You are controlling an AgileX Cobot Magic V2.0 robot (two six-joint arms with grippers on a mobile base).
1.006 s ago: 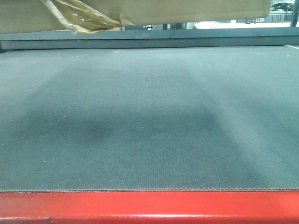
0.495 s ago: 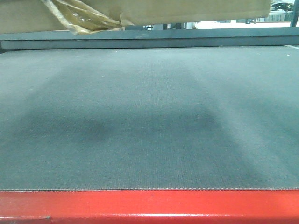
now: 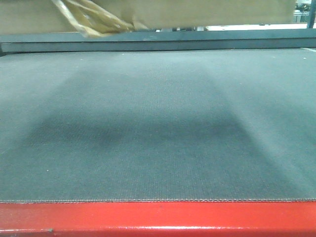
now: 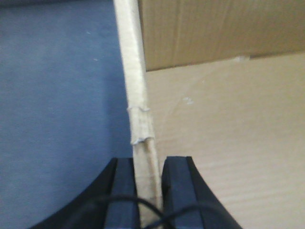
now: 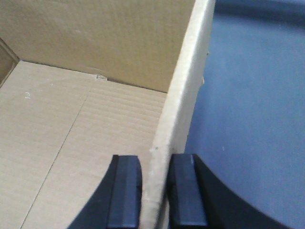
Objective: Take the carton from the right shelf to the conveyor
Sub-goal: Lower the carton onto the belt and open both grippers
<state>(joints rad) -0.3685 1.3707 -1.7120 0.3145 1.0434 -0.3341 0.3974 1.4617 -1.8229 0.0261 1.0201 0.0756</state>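
Note:
The brown carton (image 3: pixel 163 11) hangs above the grey conveyor belt (image 3: pixel 158 123), only its underside and a torn tape strip (image 3: pixel 94 22) showing at the top of the front view. My left gripper (image 4: pixel 147 191) is shut on the carton's left wall (image 4: pixel 133 86). My right gripper (image 5: pixel 155 191) is shut on the carton's right wall (image 5: pixel 186 95). Both wrist views look into the open carton, whose inside floor (image 5: pixel 71 143) is bare. The belt lies beside and below each wall (image 4: pixel 57 95).
A red frame edge (image 3: pixel 158 217) runs along the belt's near side. A dark rail (image 3: pixel 158 42) runs along its far side. A dark shadow of the carton lies on the middle of the belt.
The carton has dropped slightly lower in the front view and shifted a little right; its shadow on the belt has grown wider and darker. Both grippers still hold the walls.

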